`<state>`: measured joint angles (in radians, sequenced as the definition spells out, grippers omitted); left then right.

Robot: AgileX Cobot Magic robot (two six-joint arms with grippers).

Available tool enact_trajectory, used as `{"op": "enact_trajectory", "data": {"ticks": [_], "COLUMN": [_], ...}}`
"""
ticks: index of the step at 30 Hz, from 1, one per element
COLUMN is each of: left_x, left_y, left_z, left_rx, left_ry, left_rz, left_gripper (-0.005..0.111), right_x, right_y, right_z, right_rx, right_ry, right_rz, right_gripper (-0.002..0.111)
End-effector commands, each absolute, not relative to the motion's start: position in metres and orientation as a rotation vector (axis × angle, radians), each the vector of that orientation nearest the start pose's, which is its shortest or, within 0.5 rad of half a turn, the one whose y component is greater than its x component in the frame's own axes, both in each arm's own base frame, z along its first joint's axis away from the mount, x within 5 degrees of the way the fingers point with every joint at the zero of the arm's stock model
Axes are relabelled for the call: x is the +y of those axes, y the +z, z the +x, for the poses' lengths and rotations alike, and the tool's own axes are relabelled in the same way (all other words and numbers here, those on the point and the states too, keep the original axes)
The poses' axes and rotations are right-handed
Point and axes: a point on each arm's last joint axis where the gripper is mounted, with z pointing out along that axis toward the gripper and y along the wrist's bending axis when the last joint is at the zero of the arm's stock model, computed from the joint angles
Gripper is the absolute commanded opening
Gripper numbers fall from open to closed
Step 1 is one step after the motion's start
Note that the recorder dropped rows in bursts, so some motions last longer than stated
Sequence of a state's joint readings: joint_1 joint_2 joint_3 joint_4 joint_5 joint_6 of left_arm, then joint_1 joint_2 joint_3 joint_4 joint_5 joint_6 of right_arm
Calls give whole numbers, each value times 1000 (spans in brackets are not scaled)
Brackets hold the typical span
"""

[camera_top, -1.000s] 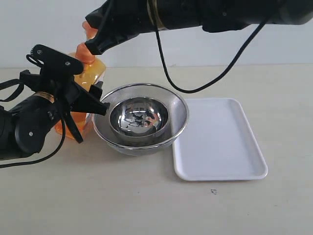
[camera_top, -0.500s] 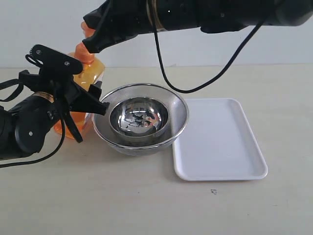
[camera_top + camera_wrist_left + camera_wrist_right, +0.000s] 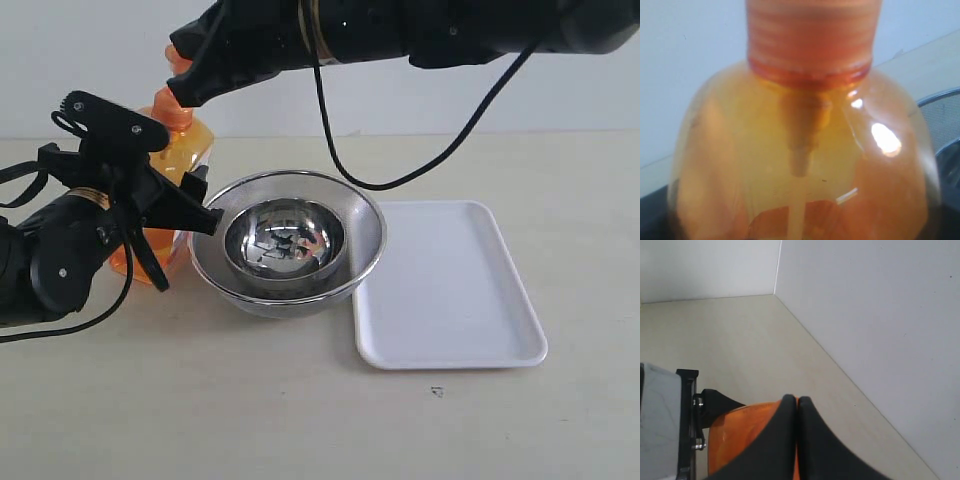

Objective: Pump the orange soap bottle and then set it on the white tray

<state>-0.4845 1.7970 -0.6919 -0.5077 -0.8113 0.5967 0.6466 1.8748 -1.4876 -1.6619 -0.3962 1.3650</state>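
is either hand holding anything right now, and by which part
The left hand grips the soap bottle around its body. The right hand is shut and holds nothing; its tips only rest on the pump head.

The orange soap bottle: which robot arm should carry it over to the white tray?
Probably left. The left gripper has its jaws around the body of the orange soap bottle, so it can lift it to the white tray. The right gripper is shut, just sitting on the pump top, holding nothing.
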Motion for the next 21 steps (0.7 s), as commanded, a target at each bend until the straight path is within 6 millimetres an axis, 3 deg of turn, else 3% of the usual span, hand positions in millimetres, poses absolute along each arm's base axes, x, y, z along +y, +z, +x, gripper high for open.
{"op": "enact_trajectory", "data": {"ticks": [1,21], "left_x": [-130,-130], "left_y": [172,172], "left_z": [312,312], "left_rx": [1739,1739], "left_ry": [137,137], "left_rz": [389,389], "left_gripper": [5,5], "right_x": [301,302], "right_y": [260,255], "right_z": [337,338], "right_rx": [1629,1647], "right_ry": [584,592], "right_rz": [-1238,-1237], "right_gripper": [0,0]}}
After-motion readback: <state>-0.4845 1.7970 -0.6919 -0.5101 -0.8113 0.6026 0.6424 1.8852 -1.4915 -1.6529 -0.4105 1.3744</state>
